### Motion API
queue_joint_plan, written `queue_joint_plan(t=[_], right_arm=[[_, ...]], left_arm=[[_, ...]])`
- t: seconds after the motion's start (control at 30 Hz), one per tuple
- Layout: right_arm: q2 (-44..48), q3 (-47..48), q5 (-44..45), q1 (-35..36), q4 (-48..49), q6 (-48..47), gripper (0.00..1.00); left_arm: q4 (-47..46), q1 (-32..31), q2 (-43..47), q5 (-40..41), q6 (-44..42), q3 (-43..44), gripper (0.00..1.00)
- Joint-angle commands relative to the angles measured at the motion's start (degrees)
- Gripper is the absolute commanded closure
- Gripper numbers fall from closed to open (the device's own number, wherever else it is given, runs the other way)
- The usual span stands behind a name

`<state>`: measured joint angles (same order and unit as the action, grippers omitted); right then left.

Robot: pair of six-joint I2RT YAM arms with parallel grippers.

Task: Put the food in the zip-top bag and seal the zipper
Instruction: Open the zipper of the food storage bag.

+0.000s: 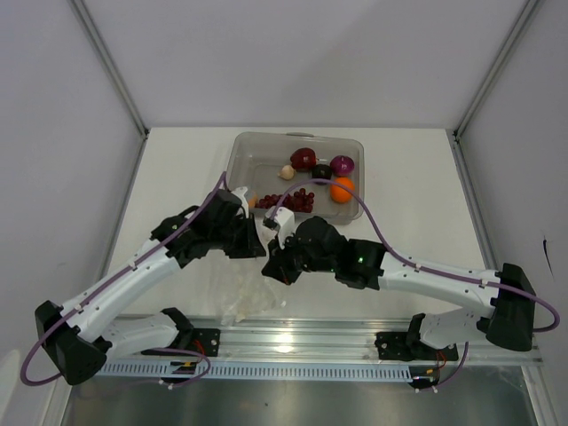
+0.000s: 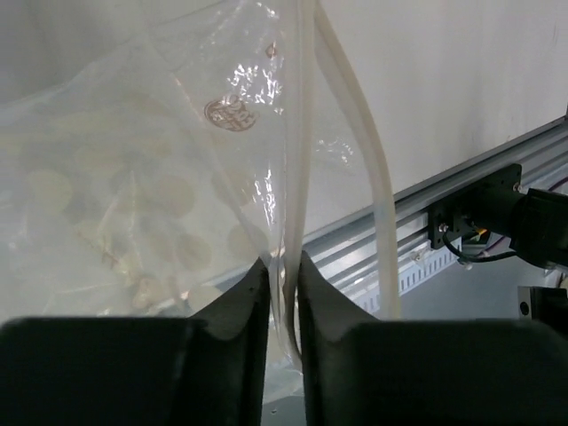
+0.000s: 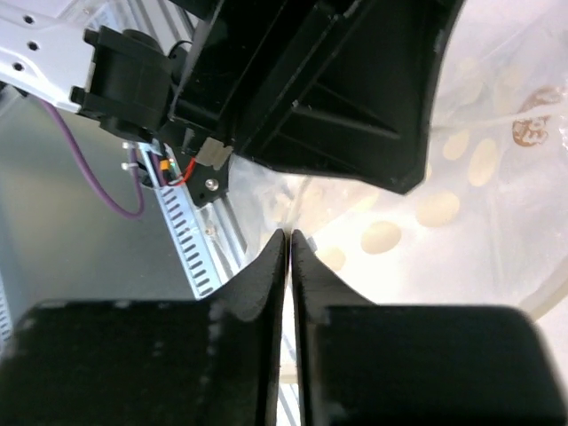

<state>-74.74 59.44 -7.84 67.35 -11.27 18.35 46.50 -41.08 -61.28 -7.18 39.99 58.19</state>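
Top view. Zip-top bag (image 1: pixel 241 293) hangs from the left tool above the desk (image 1: pixel 177 177), near edge, between the two arms. It looks empty. All the food sits in the grey tray (image 1: pixel 240 146) farther back: dark red fruit (image 1: pixel 303 158), purple ball (image 1: pixel 343 164), blackish fruit (image 1: pixel 321 171), beige bulb (image 1: pixel 287 171), orange (image 1: pixel 342 187), grape bunch (image 1: pixel 293 200). Left tool (image 1: pixel 256 248) and right tool (image 1: pixel 273 269) meet close together over the bag's upper end. Their jaws are not readable from here.

Left wrist view. Left tool (image 2: pixel 282 275) is narrow, with clear film caught in the slit between its fingers (image 2: pixel 240 306). It reads as a pinch on the bag (image 2: pixel 133 177) at its mouth edge. The pale zipper (image 2: pixel 306 106) strip runs up and away from the jaws.

Right wrist view. Right tool (image 3: pixel 287 244) is closed, tips all but touching. The bag (image 3: pixel 497 177) shows just beyond and to the right. I cannot tell whether any film is nipped between the tips.

Judgement: the step in hand is getting the mouth open, and no loading has begun. To do it well:
- each tool should hold only one lip, just below the zipper, not both layers
- draw the lips apart slowly, and keep the bag steady so it does not twist
- confirm the right-side grip before pulling
- the film is slippery, so a shallow pinch may let go
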Motion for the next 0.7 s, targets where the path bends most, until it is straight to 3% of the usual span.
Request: queue_joint_plan(t=[0.0,0.07,0.1,0.17,0.43,0.6,0.67], right_arm=[[-0.5,3.6,2.8,0.6,-1.6,-0.2,0.90],[-0.6,4.2,3.7,0.8,-2.4,0.4,0.78],[-0.5,4.3,5.2,0.8,-3.3,0.8,0.67],[0.4,4.4,6.3,0.8,-4.5,2.1,0.58],[7.6,4.4,18.1,-0.2,-13.4,9.8,0.49],[10.2,3.1,18.3,-2.7,-14.7,12.1,0.48],[10.5,3.1,18.6,-3.2,-14.7,12.9,0.41]], left_arm=[[-1.7,-0.4,1.7,0.8,-1.8,1.3,0.84],[-1.5,-0.3,1.9,0.9,-2.0,1.2,0.89],[-1.5,-0.3,2.0,1.0,-2.1,1.1,0.90],[-1.3,-0.3,2.6,1.6,-2.2,0.8,0.92],[-1.6,-0.3,5.4,1.7,-2.8,-0.4,0.97],[-2.0,-0.3,5.7,0.4,-3.1,-0.6,1.00],[-2.2,-0.3,5.8,0.2,-3.2,-0.9,0.99]])
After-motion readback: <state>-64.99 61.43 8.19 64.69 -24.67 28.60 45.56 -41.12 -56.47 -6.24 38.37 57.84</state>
